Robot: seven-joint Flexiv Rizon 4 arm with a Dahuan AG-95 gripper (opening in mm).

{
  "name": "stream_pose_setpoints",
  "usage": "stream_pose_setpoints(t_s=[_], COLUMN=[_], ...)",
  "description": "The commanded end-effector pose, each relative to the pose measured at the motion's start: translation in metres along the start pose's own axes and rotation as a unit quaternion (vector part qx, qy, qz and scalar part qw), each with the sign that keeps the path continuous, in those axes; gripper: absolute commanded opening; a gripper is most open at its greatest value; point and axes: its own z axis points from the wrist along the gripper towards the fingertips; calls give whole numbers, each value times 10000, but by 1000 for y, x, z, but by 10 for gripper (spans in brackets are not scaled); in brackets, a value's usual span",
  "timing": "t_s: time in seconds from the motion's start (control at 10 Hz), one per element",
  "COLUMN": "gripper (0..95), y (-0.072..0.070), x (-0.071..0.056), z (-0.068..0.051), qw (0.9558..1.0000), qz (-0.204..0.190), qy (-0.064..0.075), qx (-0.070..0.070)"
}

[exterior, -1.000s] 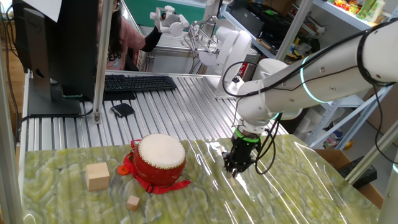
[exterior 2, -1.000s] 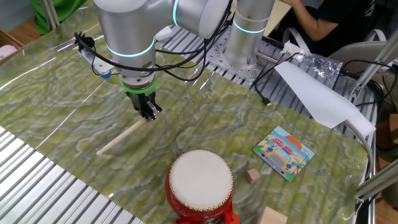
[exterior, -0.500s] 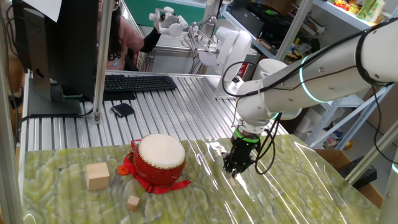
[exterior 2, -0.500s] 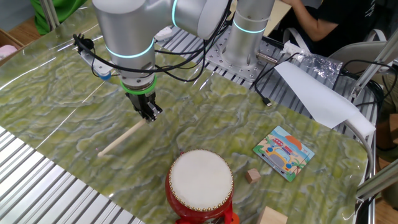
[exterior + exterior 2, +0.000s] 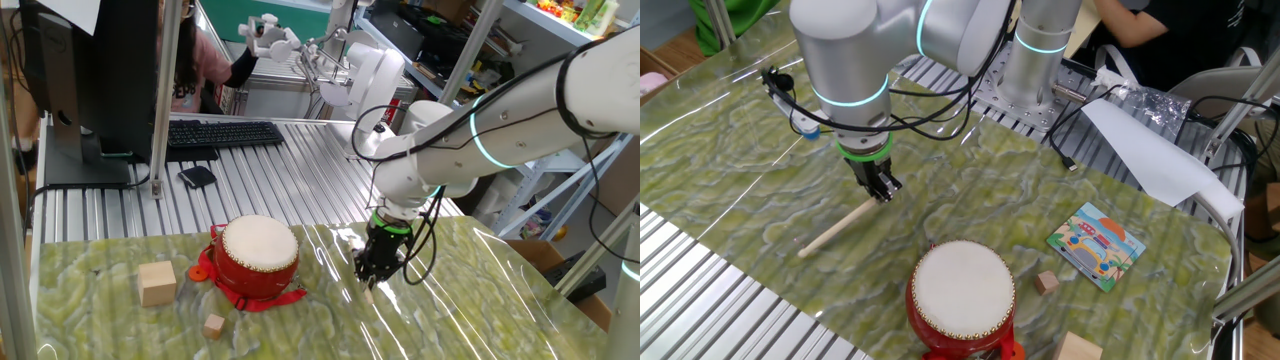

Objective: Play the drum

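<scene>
A small red toy drum [image 5: 257, 258] sits upright near the front edge of the green marbled table [image 5: 730, 140], its cream head facing straight up, with no long axis to speak of. It looks light and rigid, so it probably needs striking rather than holding. Beyond the drum lies a thin wooden stick [image 5: 838, 226], pointing diagonally away from it. The gripper [image 5: 883, 190] points straight down over the stick's far end, jaws nearly closed, apparently pinching it.

a green marbled table top [image 5: 480, 310] sits on ribbed metal slats [image 5: 280, 180]. behind stand a dark monitor [image 5: 90, 70] and cluttered shelves [image 5: 450, 40].
</scene>
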Motion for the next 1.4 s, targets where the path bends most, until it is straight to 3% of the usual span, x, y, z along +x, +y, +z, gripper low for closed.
stream_pose_setpoints(t_s=[0.1,0.7,1.1,1.4], gripper=[0,0,0,0], y=[1,2,3,4], x=[-1,-1,-2,-2], z=[4,10,15,15], qw=[10000,9999,9996,9995], qz=[32,13,44,45], qy=[-8,-119,-283,-300], qx=[9,-23,-68,-74])
